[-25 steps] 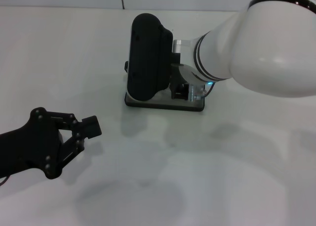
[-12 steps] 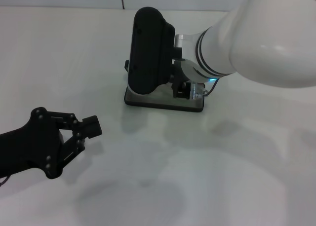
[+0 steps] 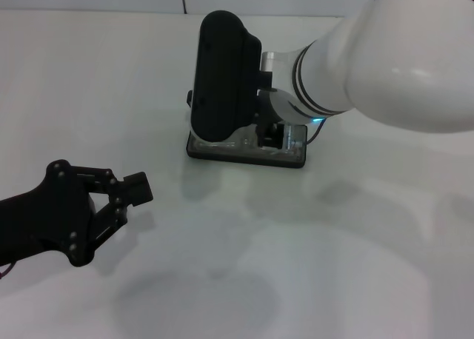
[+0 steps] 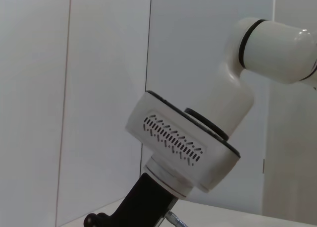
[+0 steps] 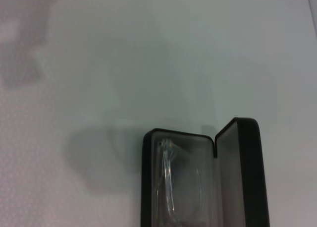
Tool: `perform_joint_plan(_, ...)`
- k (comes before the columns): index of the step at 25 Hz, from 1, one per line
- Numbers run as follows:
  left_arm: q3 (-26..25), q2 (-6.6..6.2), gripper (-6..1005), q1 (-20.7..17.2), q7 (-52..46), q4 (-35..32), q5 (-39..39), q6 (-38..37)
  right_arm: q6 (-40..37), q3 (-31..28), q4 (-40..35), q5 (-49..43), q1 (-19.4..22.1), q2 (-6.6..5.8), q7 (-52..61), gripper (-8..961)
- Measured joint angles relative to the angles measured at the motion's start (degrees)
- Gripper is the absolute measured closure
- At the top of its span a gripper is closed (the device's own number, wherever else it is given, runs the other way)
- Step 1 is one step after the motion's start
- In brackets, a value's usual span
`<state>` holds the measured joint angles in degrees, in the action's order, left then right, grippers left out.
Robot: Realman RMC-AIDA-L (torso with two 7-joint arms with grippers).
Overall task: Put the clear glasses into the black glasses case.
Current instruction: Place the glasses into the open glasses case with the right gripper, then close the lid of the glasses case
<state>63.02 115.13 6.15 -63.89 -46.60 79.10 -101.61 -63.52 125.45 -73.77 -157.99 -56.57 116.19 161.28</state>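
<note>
The clear glasses [image 5: 171, 180] lie in the open black glasses case [image 3: 222, 95] beneath the right pincer [image 3: 272, 135], its grip hidden; the left pincer [image 3: 126, 198] waits apart.

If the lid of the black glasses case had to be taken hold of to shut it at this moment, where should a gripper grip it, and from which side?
Probably the lid's free top edge, from above. The black glasses case stands open on the table, lid upright, hinge low at the tray holding the clear glasses. The right gripper crowds the tray side, so the left gripper is freer.
</note>
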Motion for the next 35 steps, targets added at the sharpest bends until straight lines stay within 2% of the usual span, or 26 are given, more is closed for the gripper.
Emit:
perform_joint_plan(4, -0.4, 0.01, 912, 0.0, 0.0, 0.0, 0.0, 0.0, 0.4, -0.3, -2.5, 0.0, 1.5, -0.01, -0.2, 867)
perform_joint_plan(7, -3.7, 0.66, 912, -0.4, 0.0, 0.0, -0.2, -0.2, 0.6, -1.3, -5.1, 0.0, 3.7, -0.01, -1.1, 865)
perform_joint_plan(9, -6.8, 1.34, 912, -0.8, 0.0, 0.0, -0.2, -0.7, 0.9, -3.1, -7.6, 0.1, 6.6, 0.0, -2.5, 864)
perform_joint_plan(12, -9.5, 1.71, 912, -1.0, -0.1, 0.1, -0.2, -1.8, 1.5, -6.2, -11.8, 1.0, 11.7, -0.01, -5.4, 863)
perform_joint_plan(18, -11.1, 1.83, 912, -1.2, -0.6, 0.0, -0.5, -2.7, 5.8, -13.6, -16.9, 6.5, 21.3, -0.14, -11.6, 859)
perform_joint_plan(21, -11.1, 2.19, 912, -0.3, -0.7, 0.0, -0.3, -2.8, 9.2, -17.6, -18.7, 12.7, 27.3, -0.43, -16.6, 858)
perform_joint_plan(26, -11.2, 2.97, 911, 2.8, -0.7, 0.2, -0.1, -2.5, 11.9, -25.8, -19.3, 29.3, 37.0, -0.47, -29.9, 855)
perform_joint_plan(29, -11.2, 3.63, 911, 5.8, -0.6, 1.8, -0.1, -0.6, 10.8, -31.1, -15.7, 45.6, 41.4, -0.57, -41.9, 853)
perform_joint_plan(31, -11.2, 3.84, 911, 8.1, -0.4, 3.5, -0.1, 0.7, 7.9, -34.7, -11.6, 56.1, 42.9, -0.61, -50.2, 852)
perform_joint_plan(33, -11.2, 3.89, 911, 10.8, -0.5, 5.4, -0.1, 1.6, -0.2, -40.6, -3.1, 70.3, 43.3, -0.61, -60.6, 851)
perform_joint_plan(35, -11.1, 4.01, 911, 14.5, -0.7, 7.8, -0.1, 3.3, -8.7, -46.3, 5.8, 79.6, 42.9, -0.64, -67.6, 850)
